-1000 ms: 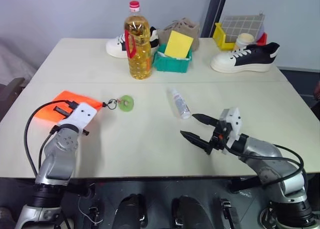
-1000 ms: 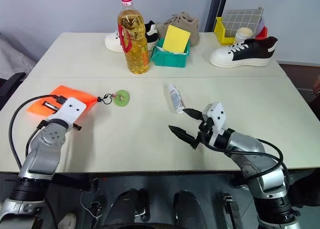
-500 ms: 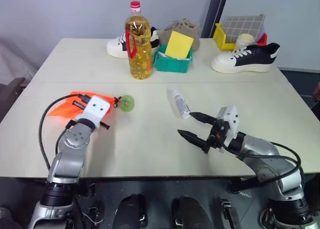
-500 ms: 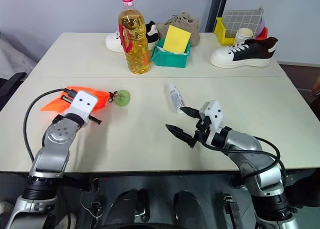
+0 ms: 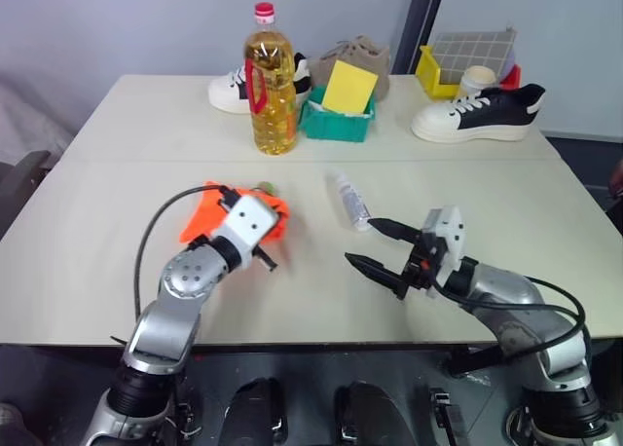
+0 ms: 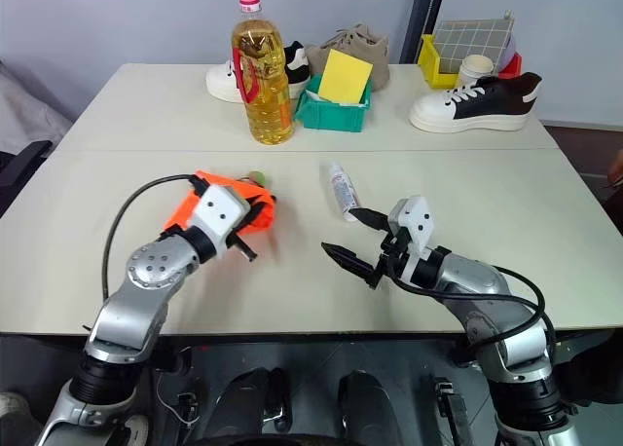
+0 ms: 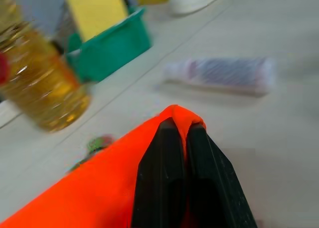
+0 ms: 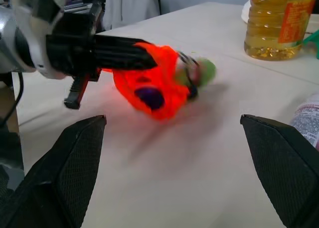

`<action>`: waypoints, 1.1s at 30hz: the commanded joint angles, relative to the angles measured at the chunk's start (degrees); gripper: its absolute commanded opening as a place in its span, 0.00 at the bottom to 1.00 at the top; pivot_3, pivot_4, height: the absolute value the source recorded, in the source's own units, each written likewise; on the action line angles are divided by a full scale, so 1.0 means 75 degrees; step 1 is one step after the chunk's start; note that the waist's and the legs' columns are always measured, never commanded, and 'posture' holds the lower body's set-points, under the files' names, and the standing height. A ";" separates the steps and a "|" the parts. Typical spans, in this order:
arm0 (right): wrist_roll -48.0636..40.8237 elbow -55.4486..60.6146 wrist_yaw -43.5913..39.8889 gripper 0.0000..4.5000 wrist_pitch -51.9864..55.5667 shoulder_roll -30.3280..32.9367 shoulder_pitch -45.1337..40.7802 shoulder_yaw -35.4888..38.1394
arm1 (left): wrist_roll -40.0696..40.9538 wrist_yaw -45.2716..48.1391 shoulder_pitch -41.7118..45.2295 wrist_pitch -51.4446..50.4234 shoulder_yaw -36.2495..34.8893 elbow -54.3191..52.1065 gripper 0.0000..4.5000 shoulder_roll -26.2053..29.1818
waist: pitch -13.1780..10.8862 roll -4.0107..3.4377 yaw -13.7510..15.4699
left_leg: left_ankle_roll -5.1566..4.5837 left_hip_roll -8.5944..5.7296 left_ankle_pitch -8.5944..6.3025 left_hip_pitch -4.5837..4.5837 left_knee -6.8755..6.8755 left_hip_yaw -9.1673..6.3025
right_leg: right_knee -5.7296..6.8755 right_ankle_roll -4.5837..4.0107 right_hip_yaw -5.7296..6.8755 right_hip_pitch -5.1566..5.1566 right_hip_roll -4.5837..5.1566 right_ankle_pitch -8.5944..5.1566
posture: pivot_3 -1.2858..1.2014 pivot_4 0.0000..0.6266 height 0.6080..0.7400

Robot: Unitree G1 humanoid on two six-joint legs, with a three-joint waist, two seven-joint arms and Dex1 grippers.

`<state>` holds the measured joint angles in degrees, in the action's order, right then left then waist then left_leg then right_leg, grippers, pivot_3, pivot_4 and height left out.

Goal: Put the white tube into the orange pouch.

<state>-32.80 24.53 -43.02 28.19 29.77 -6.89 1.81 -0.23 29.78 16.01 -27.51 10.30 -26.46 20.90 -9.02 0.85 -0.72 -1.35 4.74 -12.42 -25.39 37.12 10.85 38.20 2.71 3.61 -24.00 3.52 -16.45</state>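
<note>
Left gripper (image 7: 180,133): clenched on orange pouch (image 5: 216,204), now carried rightward. White tube (image 7: 219,73) beyond; right gripper (image 6: 353,240) unmoved, jaws spread, empty.

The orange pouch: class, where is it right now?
In the head views the orange pouch is pinched in the shut left end effector, left of the white tube lying on the table.

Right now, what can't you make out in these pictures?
- Pouch mouth: bunched in the shut left gripper; whether it is open can't be told.
- Green ring: blurred in the right wrist view, mostly behind the pouch in the eye views.
- Tube print: too small in the eye views, blurred in the left wrist view.
</note>
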 commanded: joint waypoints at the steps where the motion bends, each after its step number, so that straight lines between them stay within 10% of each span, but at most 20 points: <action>1: -0.0073 0.0238 0.0000 1.00 -0.0175 -0.0062 0.0035 0.0063 | 0.0403 0.0242 0.0128 -0.0113 -0.0034 -0.0527 0.01 0.0014 | 0.0000 0.0000 -0.0006 | 0.0000 0.0000 0.0000 0.0000 0.0000 0.0000 | 0.0000 0.0000 0.0000 0.0000 0.0000 0.0000 | 0.52 0.24 1.00; 11: 0.0489 -0.0259 0.0407 1.00 -0.0189 -0.0214 -0.0222 -0.0283 | 0.1561 0.0942 -0.0935 -0.0166 -0.1954 -0.0243 0.01 0.1270 | 0.0000 0.0000 -0.0019 | 0.0003 0.0005 0.0002 0.0004 0.0000 -0.0003 | 0.0004 0.0001 0.0000 -0.0002 -0.0004 -0.0001 | 0.52 0.24 1.00; 33: 0.2569 -0.2621 0.2574 1.00 -0.1411 -0.1948 -0.1280 -0.0623 | 0.4566 0.1581 -0.1266 -0.1342 -0.3560 0.1366 0.01 0.1357 | 0.0000 0.0000 -0.0052 | 0.0053 0.0004 0.0029 0.0001 -0.0008 0.0001 | 0.0006 0.0002 0.0000 -0.0008 -0.0001 -0.0001 | 0.52 0.24 1.00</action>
<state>-14.31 4.87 -24.41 19.60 15.82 -15.03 -2.99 32.13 40.75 5.14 -37.28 -14.82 -15.65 30.21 -9.02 0.85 -1.11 -0.94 4.77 -12.20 -25.38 37.07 10.85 38.25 2.72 3.62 -24.06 3.52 -16.46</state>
